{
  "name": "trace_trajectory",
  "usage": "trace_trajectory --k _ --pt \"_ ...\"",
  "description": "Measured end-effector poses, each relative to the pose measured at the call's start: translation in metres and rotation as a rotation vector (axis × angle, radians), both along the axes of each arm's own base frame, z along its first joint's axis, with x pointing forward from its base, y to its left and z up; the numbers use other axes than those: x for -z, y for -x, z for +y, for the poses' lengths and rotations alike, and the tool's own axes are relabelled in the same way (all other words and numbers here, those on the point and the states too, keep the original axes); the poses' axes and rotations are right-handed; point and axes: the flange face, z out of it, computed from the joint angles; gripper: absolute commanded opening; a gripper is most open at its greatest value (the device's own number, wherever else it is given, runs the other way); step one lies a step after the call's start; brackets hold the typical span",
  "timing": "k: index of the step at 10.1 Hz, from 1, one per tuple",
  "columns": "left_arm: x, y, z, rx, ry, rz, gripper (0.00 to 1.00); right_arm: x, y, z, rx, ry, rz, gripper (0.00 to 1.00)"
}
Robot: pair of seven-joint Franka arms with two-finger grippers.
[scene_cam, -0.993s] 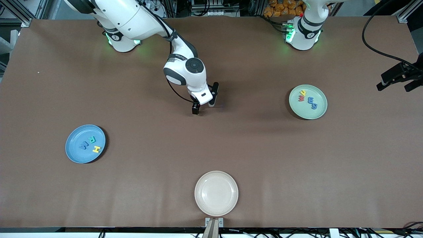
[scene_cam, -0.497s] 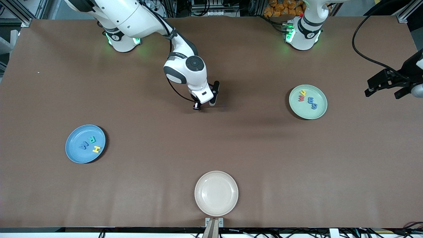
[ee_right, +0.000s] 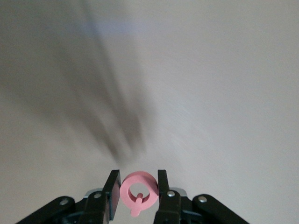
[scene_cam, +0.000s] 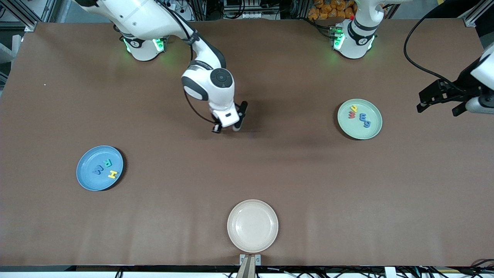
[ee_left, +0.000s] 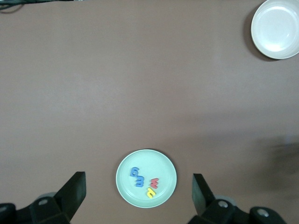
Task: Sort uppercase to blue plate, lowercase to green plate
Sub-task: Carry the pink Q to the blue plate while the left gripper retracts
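My right gripper (scene_cam: 226, 128) hangs over the bare middle of the table, shut on a pink round Q (ee_right: 138, 191) that lies flat between its fingers; the front view hides the letter. The blue plate (scene_cam: 87, 175), toward the right arm's end, holds a blue W (scene_cam: 97, 169), a teal R (scene_cam: 104, 163) and a yellow H (scene_cam: 112, 174). The green plate (scene_cam: 357, 131), toward the left arm's end, holds a yellow y (scene_cam: 353, 108), a red w (scene_cam: 352, 115), a blue E-shaped letter (scene_cam: 363, 117) and a blue g (scene_cam: 366, 124). My left gripper (scene_cam: 439, 108) is open, high beside the green plate (ee_left: 161, 163).
A cream plate (scene_cam: 252, 226) sits empty near the table's edge closest to the front camera, and also shows in the left wrist view as the cream plate (ee_left: 276, 28). A black cable (scene_cam: 415, 58) trails to the left arm.
My right gripper has shut on the pink Q and shifted toward the right arm's end. The left gripper has moved in toward the green plate.
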Motion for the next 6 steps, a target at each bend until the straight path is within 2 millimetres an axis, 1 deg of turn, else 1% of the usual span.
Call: trace_trajectory --k 1,2,3,4,5,6 --pt "-0.001 0.0 -0.005 0.007 -0.011 -0.003 1.0 -0.022 -0.021 -0.025 0.059 0.031 -0.011 0.0" --pt "-0.002 0.0 -0.002 0.0 -0.012 -0.006 1.0 -0.041 -0.045 -0.059 0.133 0.051 -0.024 0.0" --pt "-0.003 0.0 0.006 -0.013 -0.012 -0.007 1.0 -0.054 -0.07 -0.102 0.214 0.063 -0.033 0.0" --pt "-0.003 -0.001 0.01 -0.021 -0.012 -0.007 1.0 -0.063 -0.093 -0.15 0.297 0.068 -0.041 0.0" --pt "-0.003 -0.001 0.011 -0.022 -0.012 -0.007 1.0 -0.069 -0.113 -0.2 0.381 0.072 -0.046 0.0" --pt "-0.003 -0.001 0.011 -0.023 -0.012 -0.007 1.0 -0.069 -0.128 -0.249 0.461 0.079 -0.045 0.0"
